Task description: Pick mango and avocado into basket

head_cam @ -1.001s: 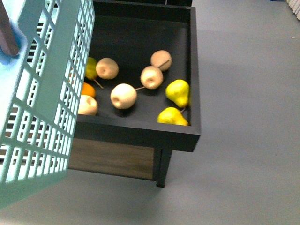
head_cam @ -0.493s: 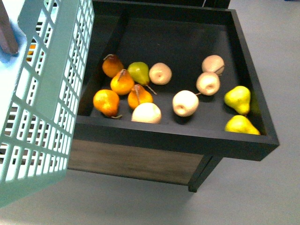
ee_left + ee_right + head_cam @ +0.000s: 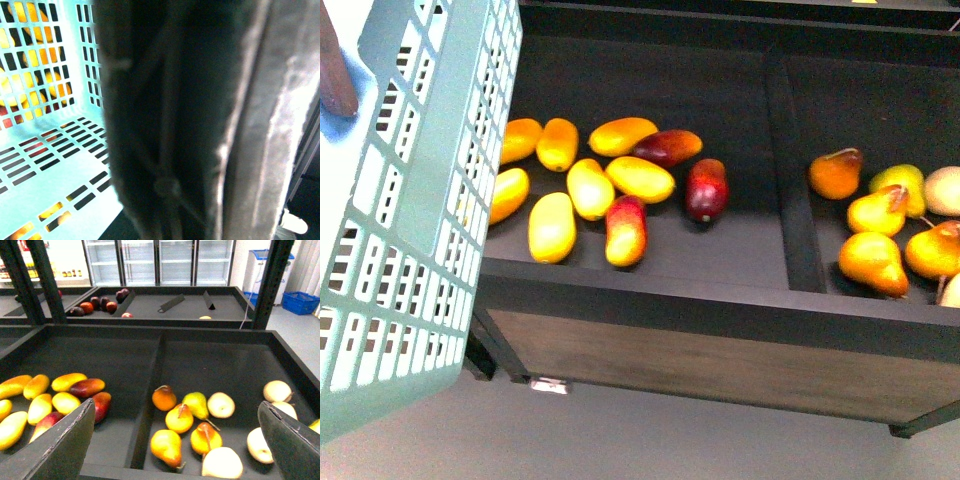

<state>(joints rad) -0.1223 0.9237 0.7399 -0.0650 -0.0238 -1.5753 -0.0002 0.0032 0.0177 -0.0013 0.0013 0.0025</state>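
Your light teal slotted plastic basket hangs nearest, at the left. Your right hand is spread wide and empty; the left hand's grip is lost in a dark blur. Beyond, elongated yellow-orange mangoes lie in the black bin's left compartment, with yellow-orange pears right of the divider.

I log: light teal slotted plastic basket near left, overlapping the dark wooden bin; elongated yellow-orange mangoes in its left compartment; orange-yellow pears in the right.
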